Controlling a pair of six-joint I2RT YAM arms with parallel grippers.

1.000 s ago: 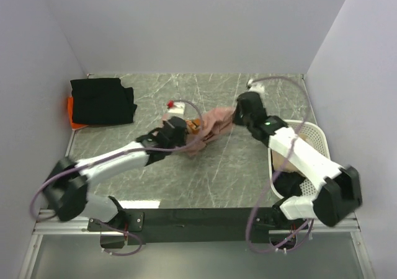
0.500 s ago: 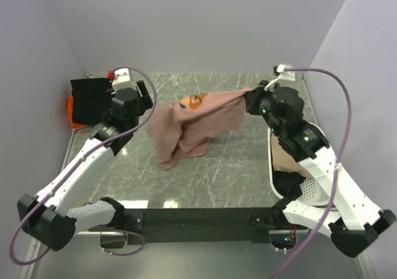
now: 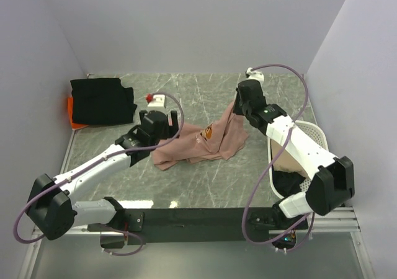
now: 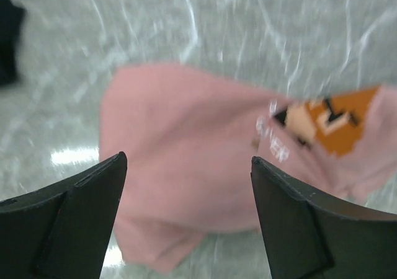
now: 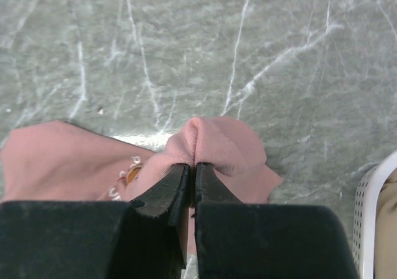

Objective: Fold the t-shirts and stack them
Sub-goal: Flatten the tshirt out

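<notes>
Your dusty-pink t-shirt (image 3: 195,144) lies crumpled and unfolded near the middle of the table (image 3: 205,189), with its orange pixel-art graphic and small white text showing among the wrinkles. Its right edge rises off the surface, a fold of it pinched in the right gripper (image 5: 193,166). You'll find the black t-shirt (image 3: 102,99) folded at the far left corner, lying on the orange t-shirt (image 3: 72,116), which peeks out along its left side
</notes>
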